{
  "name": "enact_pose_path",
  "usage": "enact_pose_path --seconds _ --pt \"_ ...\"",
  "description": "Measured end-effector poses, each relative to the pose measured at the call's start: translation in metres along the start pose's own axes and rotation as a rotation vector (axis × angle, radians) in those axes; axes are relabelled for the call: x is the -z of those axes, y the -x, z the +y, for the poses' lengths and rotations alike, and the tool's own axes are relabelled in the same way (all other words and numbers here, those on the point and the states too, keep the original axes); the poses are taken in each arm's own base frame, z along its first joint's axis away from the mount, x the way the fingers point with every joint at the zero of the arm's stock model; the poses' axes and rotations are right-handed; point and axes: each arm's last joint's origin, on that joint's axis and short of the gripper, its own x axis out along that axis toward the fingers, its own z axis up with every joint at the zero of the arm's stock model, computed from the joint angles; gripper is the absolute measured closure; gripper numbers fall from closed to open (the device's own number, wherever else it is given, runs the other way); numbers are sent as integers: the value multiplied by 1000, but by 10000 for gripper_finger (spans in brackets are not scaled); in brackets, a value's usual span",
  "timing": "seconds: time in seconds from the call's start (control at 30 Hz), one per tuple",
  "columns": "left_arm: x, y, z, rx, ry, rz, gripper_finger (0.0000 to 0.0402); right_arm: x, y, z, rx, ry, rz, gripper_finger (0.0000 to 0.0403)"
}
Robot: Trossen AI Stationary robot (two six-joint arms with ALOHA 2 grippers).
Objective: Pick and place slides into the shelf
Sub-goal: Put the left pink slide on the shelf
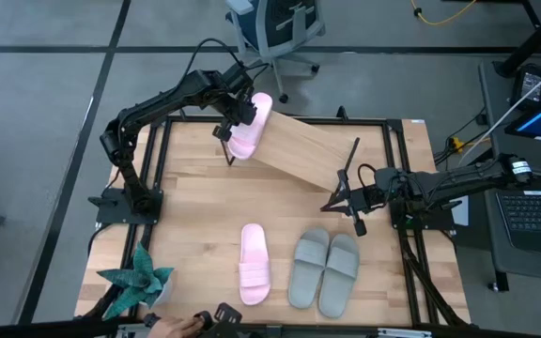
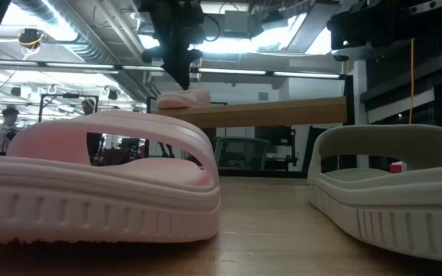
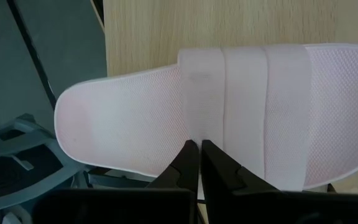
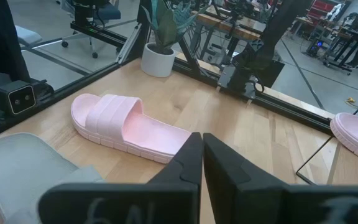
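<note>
The tabletop [image 1: 195, 202] carries everything, and the largest thing on it is the shelf [image 1: 313, 148], a slanted pale board lying across the far half, from near the middle of the far edge towards the right edge; next in size comes the grey-green pair [image 1: 325, 268], side by side and touching near the front edge, right of centre; just to their left, apart from them, the lone pink slide [image 1: 255, 263] lies lengthwise near the front edge; its mate, the pink slide on the shelf [image 1: 251, 127], rests at the board's far-left end, toe hanging a little past the edge. The left gripper [image 1: 234, 115] sits right at that slide's side, and in its wrist view the fingers [image 3: 190, 163] look pinched nearly together at the strap, though I cannot tell whether any foam is actually between them; the right gripper [image 1: 349, 199] waits raised near the right edge by the shelf's lower end, its fingers pressed together on nothing. These slides look light and spongy; I'd judge they will bend and spring back rather than slip, and nothing about them is fragile; the wide strap or the thick side wall of the sole seems the sensible hold, since a pinch at the toe or heel would likely let the shoe droop.
</note>
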Motion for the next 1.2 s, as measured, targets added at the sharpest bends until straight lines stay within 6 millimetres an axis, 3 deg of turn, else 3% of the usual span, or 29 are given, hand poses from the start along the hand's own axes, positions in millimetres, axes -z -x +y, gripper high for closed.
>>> enact_pose_path --seconds 1.2 --pt "0 0 2 -35 1 31 401 0 0 0 0 0 0 386"
